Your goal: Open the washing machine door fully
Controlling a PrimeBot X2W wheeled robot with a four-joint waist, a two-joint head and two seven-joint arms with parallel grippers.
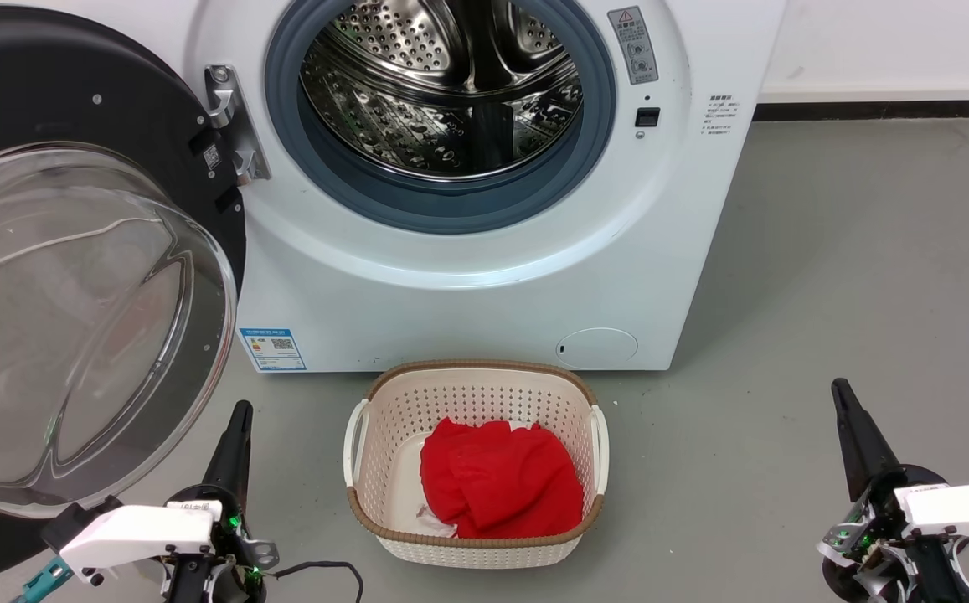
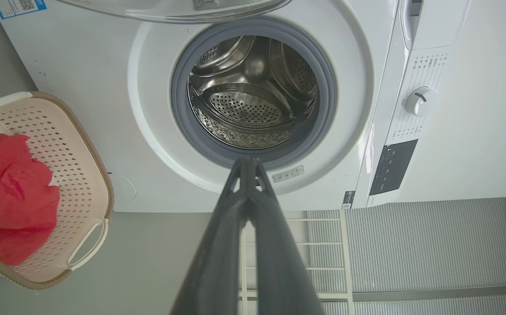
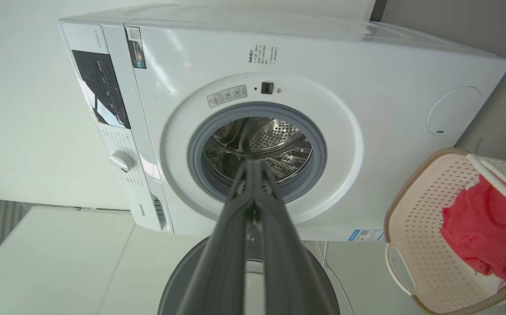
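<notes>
The washing machine door [image 1: 90, 276] hangs wide open left of the washing machine [image 1: 467, 285], with the left tool [image 1: 239, 417] and right tool [image 1: 842, 395] both pinched narrow, empty.

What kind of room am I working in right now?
Most likely a laundry area: a white front-loading washing machine with its door swung open, and a perforated basket holding a red cloth on a bare grey floor.
</notes>
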